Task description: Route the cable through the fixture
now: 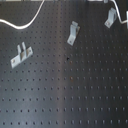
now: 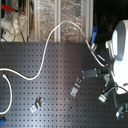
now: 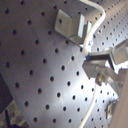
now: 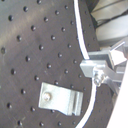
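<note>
Curving in loose arcs, the cable (image 2: 45,52) is laid across the bench (image 2: 55,100) toward its far edge, and in the second wrist view it is seen pinched between the closed jaws of the gripper (image 4: 96,75) (beside the fixture (image 4: 61,99), not touching it).

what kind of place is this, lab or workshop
Most likely a robotics or optics lab bench. The work surface is a black perforated breadboard with a regular grid of holes, small metal brackets stand on it, and a white cable loops across beside the white robot arm.
</note>
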Tool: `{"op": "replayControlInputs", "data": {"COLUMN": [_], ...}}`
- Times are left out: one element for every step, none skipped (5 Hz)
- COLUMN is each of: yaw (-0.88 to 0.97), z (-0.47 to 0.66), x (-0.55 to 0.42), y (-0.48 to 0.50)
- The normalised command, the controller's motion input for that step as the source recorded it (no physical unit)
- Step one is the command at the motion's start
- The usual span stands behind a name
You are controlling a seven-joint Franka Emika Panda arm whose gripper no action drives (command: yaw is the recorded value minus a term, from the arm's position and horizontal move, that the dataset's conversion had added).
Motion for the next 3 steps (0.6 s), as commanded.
{"op": "replayControlInputs", "data": {"yaw": [-0.69,-0.45,-0.28], "z": [0.15,0.2,0.31], "x": [-0.096,-0.145,-0.156], "y": [0.352,0.627,0.865]}}
